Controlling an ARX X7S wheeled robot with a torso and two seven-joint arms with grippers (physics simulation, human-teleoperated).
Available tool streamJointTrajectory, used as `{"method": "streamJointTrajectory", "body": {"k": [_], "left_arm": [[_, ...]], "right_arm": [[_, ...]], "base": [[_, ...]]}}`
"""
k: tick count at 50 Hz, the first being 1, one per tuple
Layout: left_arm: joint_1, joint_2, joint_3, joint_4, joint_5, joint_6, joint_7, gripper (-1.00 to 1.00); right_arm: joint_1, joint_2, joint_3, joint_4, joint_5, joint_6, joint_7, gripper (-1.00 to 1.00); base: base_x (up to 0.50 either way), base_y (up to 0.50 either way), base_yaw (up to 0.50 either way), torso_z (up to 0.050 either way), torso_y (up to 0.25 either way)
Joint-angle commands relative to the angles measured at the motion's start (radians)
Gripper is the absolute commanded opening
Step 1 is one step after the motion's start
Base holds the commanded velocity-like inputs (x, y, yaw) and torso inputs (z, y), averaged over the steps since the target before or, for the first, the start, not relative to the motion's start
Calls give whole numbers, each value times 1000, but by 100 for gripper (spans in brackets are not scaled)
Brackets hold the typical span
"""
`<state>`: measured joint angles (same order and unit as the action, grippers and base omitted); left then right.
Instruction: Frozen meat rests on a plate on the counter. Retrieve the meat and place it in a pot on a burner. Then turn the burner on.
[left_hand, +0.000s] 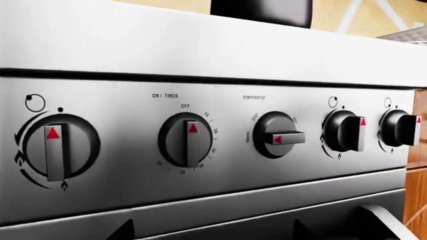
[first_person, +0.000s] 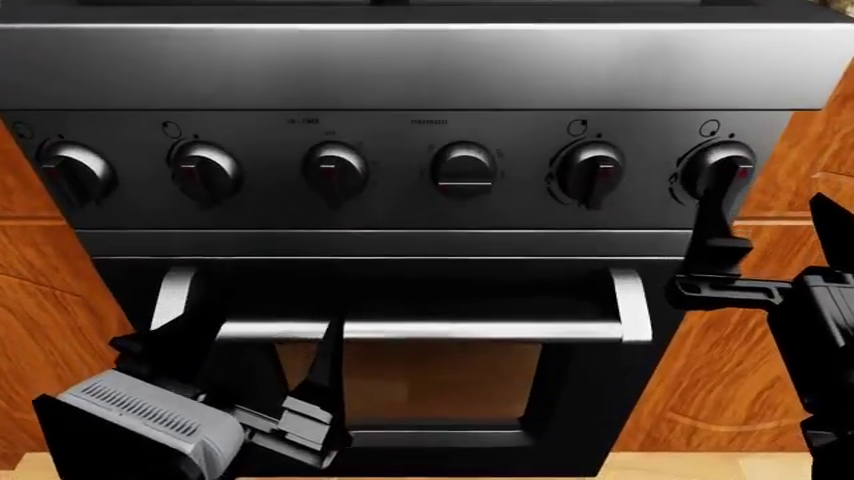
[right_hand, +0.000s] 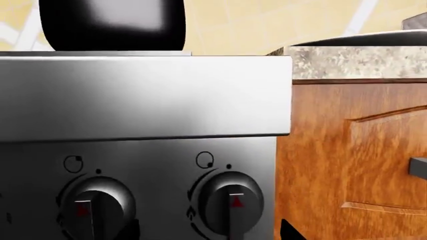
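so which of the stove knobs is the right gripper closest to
The black round knob at the far right end of the stove's control panel; the right gripper reaches up right against it, while the other five knobs in the row sit further left.

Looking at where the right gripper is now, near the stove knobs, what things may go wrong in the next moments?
1. The right gripper reaches up at the far right knob; six similar knobs sit in one row, so it may turn one for a burner without the pot.
2. One finger lies across that knob's front, so the grip could slip.
3. The left gripper hangs near the oven door handle and might bump it.
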<state>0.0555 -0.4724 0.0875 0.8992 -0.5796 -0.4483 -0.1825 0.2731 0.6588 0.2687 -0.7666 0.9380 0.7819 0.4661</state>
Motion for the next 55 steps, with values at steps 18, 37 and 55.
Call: {"method": "streamJointTrajectory", "body": {"k": [18, 37, 55], "left_arm": [[-8, 7, 16, -23, -9, 28, -4, 100], [-4, 9, 34, -37, 2, 35, -11, 100], [-23, 9, 50, -55, -5, 28, -14, 100]], "right_arm": [[52, 13, -89, 156, -152, -83, -97, 100], [87, 9, -184, 274, -205, -101, -165, 100], [121, 3, -213, 344, -237, -118, -180, 100]], "base": [[0, 0, 0, 0, 0], [0, 0, 0, 0, 0], [0, 0, 0, 0, 0]]}}
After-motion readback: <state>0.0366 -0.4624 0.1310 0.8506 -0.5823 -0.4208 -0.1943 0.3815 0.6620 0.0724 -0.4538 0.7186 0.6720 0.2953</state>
